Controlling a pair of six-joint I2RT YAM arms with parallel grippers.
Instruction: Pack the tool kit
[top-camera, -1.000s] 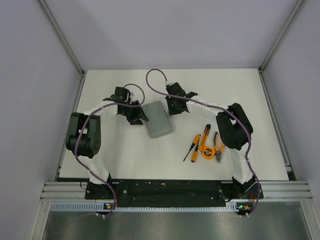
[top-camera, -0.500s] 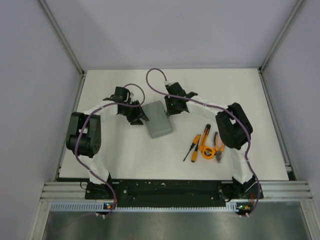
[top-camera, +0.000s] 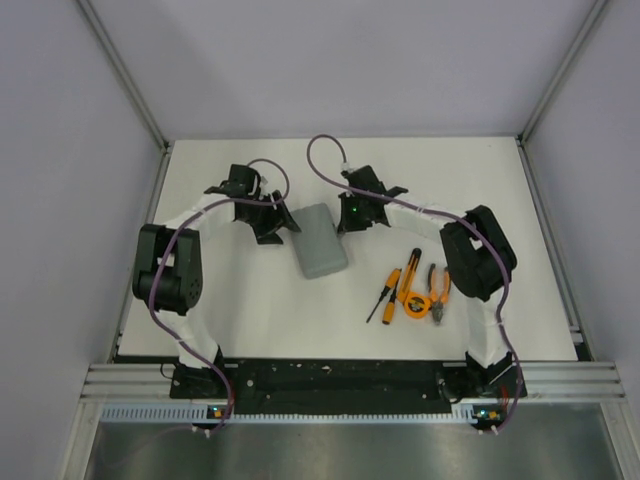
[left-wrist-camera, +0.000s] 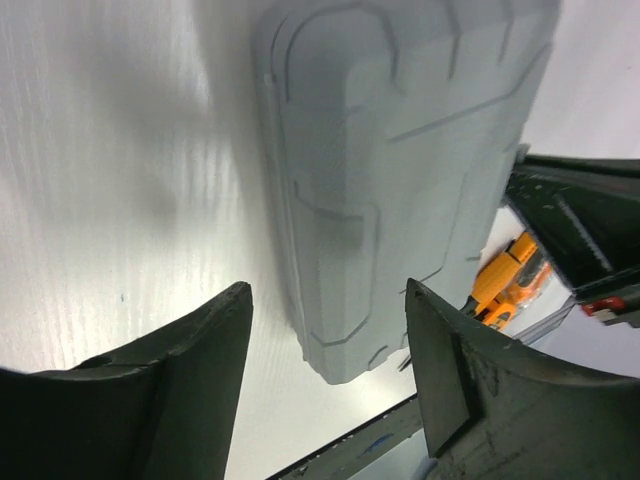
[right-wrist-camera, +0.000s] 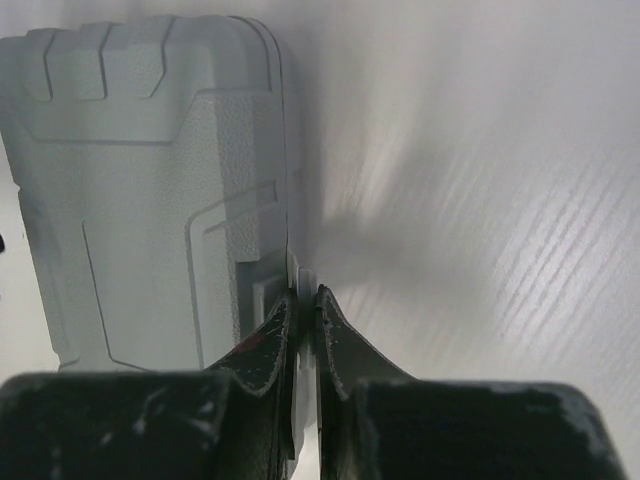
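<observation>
The tool kit's grey case lies closed on the white table, between both arms. My right gripper is at the case's right edge. In the right wrist view it is shut on a thin pale latch tab sticking out of the case. My left gripper stands open just off the case's left edge. In the left wrist view its fingers straddle a corner of the case without touching it. The orange-and-black tools lie loose to the right: two screwdrivers, a round tape measure and pliers.
Orange tools show past the case in the left wrist view. The right arm's elbow hangs just beside the pliers. Grey walls and aluminium rails enclose the table at the back and both sides.
The right jaws have shut on the case's latch tab. The left jaws have opened wider and drawn slightly away from the case. The case has shifted a little to the right.
</observation>
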